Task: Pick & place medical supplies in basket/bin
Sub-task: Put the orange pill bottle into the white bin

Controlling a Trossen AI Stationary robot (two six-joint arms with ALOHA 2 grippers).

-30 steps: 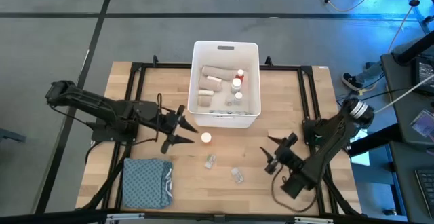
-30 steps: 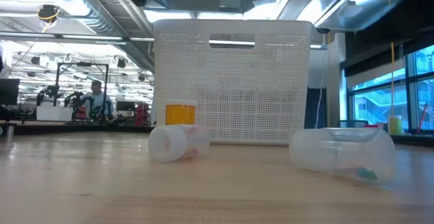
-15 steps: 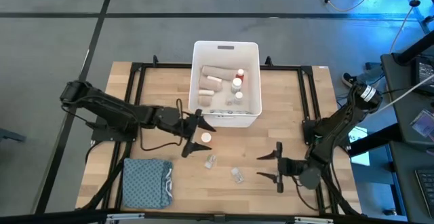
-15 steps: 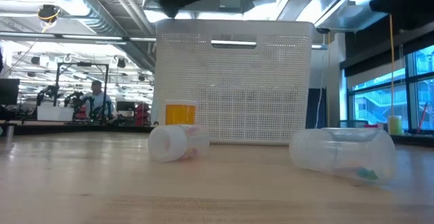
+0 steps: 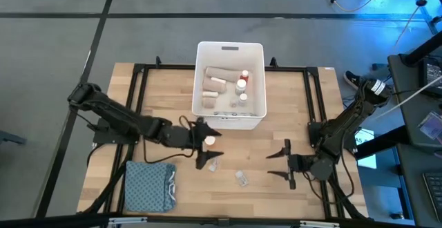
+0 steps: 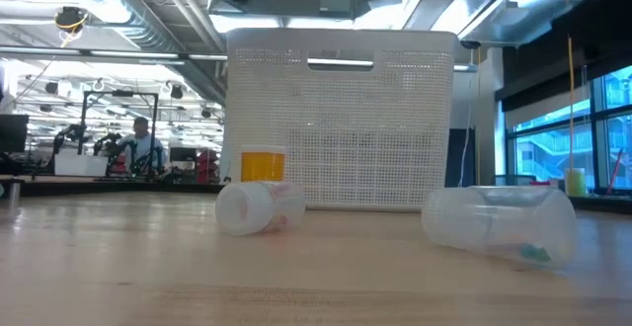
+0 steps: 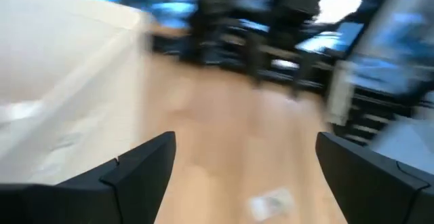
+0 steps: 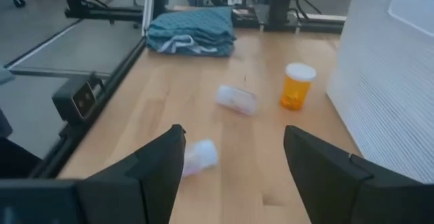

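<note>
The white basket [image 5: 230, 117] stands at the table's far middle, holding beige rolls [image 5: 212, 84] and white-capped bottles [image 5: 242, 81]. On the table in front of it, an orange bottle with a white cap [image 5: 209, 140] stands upright and two clear vials [image 5: 215, 164] [image 5: 242, 178] lie on their sides. My left gripper [image 5: 213, 150] is open above the orange bottle and the nearer vial, pointing right. My right gripper [image 5: 271, 166] is open to the right of the vials, pointing left; its wrist view shows the bottle [image 8: 296, 87] and the vials [image 8: 237, 100] [image 8: 200, 155] ahead.
A folded blue-grey cloth [image 5: 150, 185] lies at the table's near left corner. A black frame [image 5: 141, 90] runs around the tabletop. Bare wood lies between the vials and my right gripper. The low view shows the basket wall [image 6: 341, 119] behind the bottle [image 6: 262, 165].
My left gripper has travelled toward the table's right and a little nearer, from beside the basket's left corner to over the orange bottle and vial, staying open. My right gripper has turned from slanting toward the far edge to pointing level at the table's left, open throughout.
</note>
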